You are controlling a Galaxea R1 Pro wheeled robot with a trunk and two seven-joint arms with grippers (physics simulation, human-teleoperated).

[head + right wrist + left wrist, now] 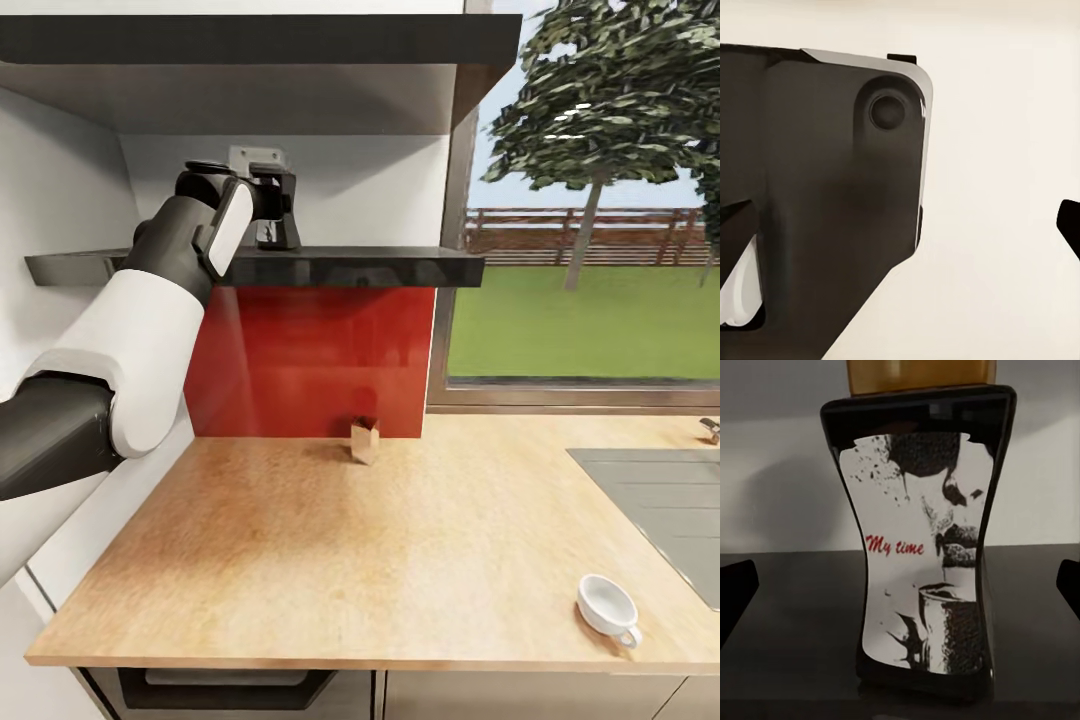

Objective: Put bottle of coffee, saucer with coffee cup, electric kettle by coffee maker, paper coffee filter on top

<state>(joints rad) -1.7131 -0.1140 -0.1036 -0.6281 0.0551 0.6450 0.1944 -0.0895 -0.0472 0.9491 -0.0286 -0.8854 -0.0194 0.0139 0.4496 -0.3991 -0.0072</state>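
We see our left gripper [272, 215] raised to the dark shelf [380, 265], jaws spread wide, the bottle of coffee [922, 547] standing upright between its fingertips [735, 589], untouched.

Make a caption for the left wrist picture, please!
Open left claw facing the bottle of coffee labelled "My time" on the dark shelf.

Wide bare kitchen countertop [300, 540] between small wooden box [365, 441] and coffee cup [608, 607].
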